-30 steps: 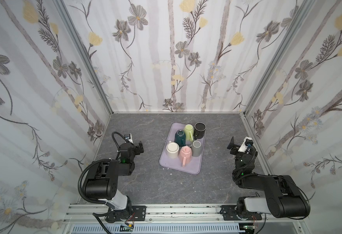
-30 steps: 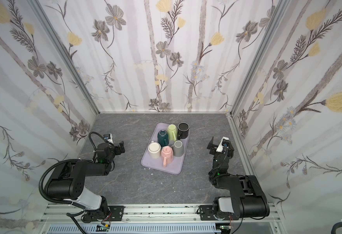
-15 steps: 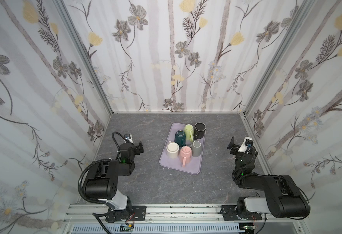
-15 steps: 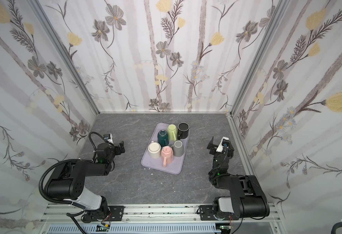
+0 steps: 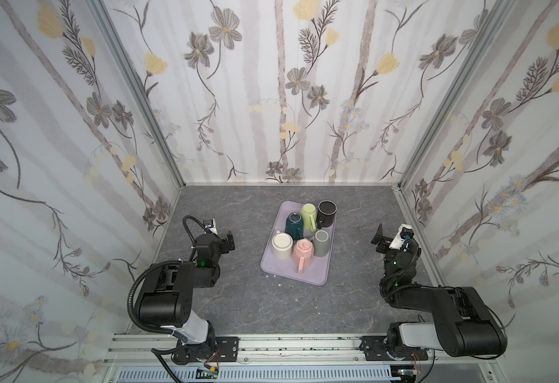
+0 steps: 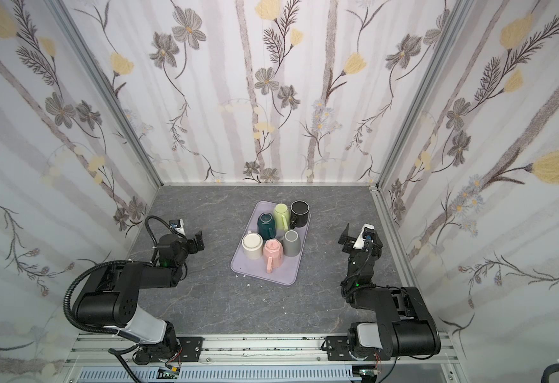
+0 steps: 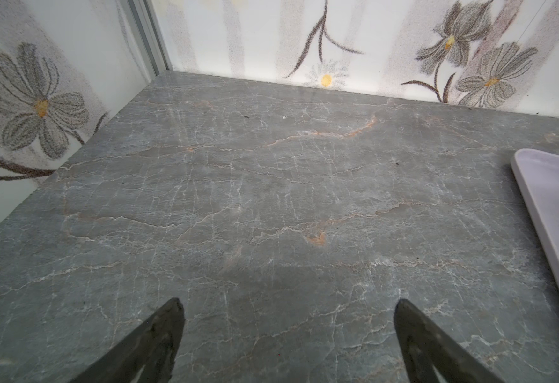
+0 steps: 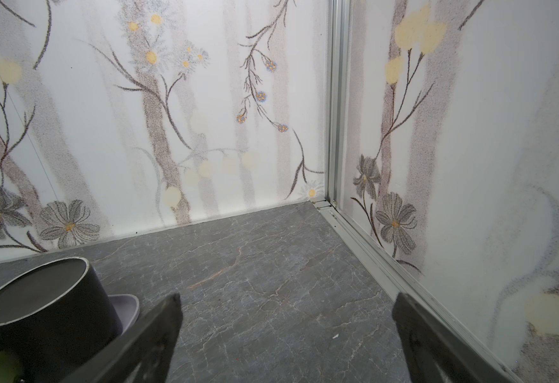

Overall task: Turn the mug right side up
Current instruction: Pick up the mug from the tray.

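Observation:
Several mugs stand close together on a lavender tray (image 5: 304,278) (image 6: 281,275) in the middle of the table. The pink mug (image 5: 304,250), grey mug (image 5: 321,242), lime mug (image 5: 308,212) and cream mug (image 5: 282,244) show flat closed tops. The teal mug (image 5: 294,225) and black mug (image 5: 327,210) show dark round tops inside a rim. My left gripper (image 5: 227,240) (image 7: 288,308) rests low, left of the tray, open over bare table. My right gripper (image 5: 389,237) (image 8: 286,303) is open and empty to the tray's right, with the black mug (image 8: 46,315) beside one finger.
Flowered walls close in the grey marbled table on three sides, and a metal rail (image 5: 410,232) runs along the right wall near my right gripper. The tray's edge (image 7: 553,205) shows in the left wrist view. Small white specks (image 5: 279,284) lie in front of the tray.

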Tool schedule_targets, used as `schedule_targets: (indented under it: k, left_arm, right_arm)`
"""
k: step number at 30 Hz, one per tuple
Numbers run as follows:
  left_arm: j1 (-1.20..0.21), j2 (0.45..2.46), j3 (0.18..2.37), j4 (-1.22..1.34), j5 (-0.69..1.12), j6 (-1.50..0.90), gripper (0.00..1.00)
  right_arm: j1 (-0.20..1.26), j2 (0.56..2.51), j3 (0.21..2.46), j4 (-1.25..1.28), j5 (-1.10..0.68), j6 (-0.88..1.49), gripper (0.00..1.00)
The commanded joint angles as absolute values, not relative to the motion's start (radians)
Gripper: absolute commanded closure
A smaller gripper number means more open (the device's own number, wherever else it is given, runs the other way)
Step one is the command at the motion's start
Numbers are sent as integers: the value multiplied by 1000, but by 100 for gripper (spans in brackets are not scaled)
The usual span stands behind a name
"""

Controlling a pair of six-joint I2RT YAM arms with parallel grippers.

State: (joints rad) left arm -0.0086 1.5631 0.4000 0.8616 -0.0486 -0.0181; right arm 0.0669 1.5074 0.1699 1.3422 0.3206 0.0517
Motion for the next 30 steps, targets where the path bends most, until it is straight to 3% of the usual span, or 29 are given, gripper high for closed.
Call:
schedule_targets:
  k: [1, 5, 11, 17, 24, 30]
  left_arm:
    - [-22, 1514, 408, 831, -107, -14, 0]
    - [-46, 1393, 489, 562, -180, -38, 0]
    - [-138, 1264, 528, 416, -318, -80, 0]
    - [-240, 1176, 613, 222, -403, -144, 0]
    - [-328, 1156, 656, 86, -386, -238, 0]
    - [-391, 1181, 704, 1, -363, -245, 0]
  right_arm:
    - [84, 1483, 184, 1324, 337, 36, 0]
    - [98, 1460, 182, 1332, 318, 6, 0]
    - [116, 1276, 280, 970, 424, 58, 0]
    - [115, 1221, 434, 537, 471, 246, 0]
    - [128, 1167, 553, 231, 258, 347, 0]
    - [206, 1170, 570, 123, 169, 374, 0]
